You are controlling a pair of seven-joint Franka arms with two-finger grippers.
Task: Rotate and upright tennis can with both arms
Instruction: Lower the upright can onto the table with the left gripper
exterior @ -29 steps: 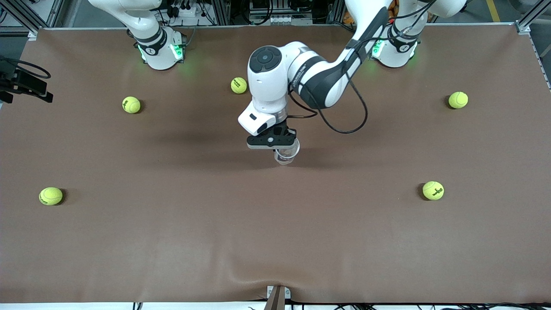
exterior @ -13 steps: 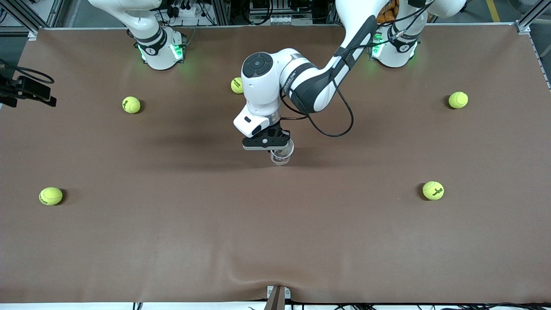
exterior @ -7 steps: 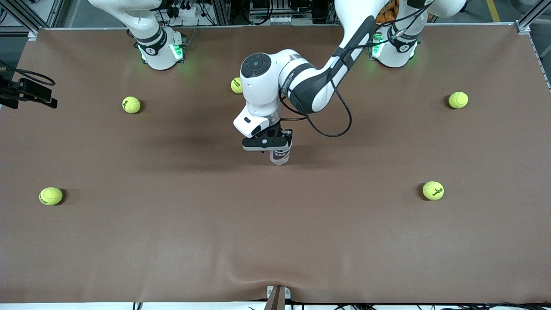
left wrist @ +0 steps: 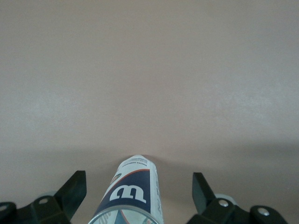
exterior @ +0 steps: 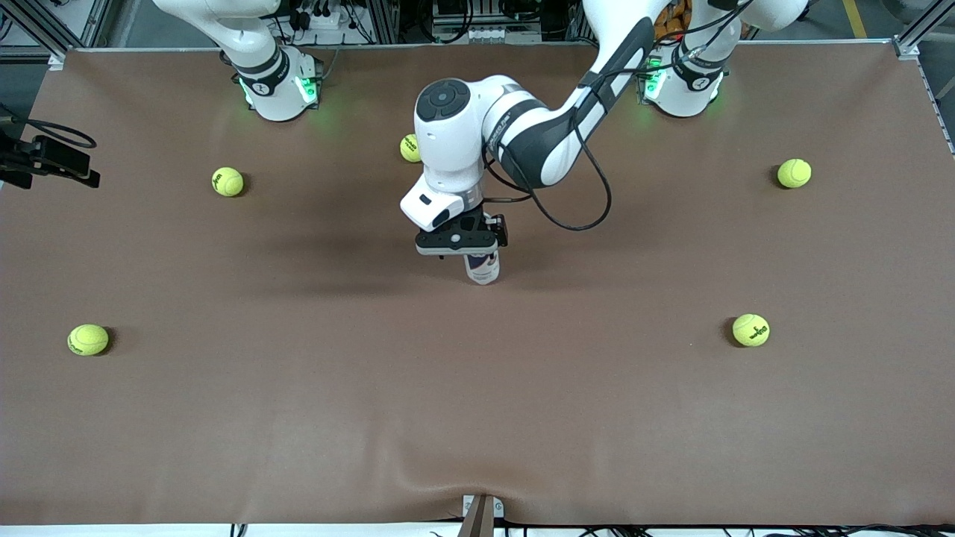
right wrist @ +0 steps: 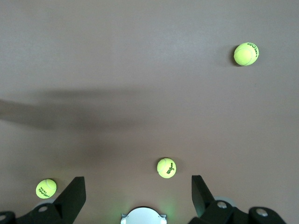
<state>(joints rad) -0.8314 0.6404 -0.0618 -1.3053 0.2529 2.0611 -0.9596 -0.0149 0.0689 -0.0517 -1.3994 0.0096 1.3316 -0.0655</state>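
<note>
Tennis can (left wrist: 132, 198) upright on table, white and dark-blue W label

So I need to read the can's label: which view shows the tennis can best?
The left wrist view: the tennis can stands between the open left gripper fingers, W logo facing the camera. In the front view, that gripper mostly hides the can. The right wrist view misses it.

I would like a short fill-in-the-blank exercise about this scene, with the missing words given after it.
1. The tennis can stands ____ on the table.
2. The left gripper is ____, its fingers apart from the can.
3. The front view shows ____ tennis balls on the table.
4. The right gripper is open and holds ____.

Missing words: upright; open; five; nothing
</note>
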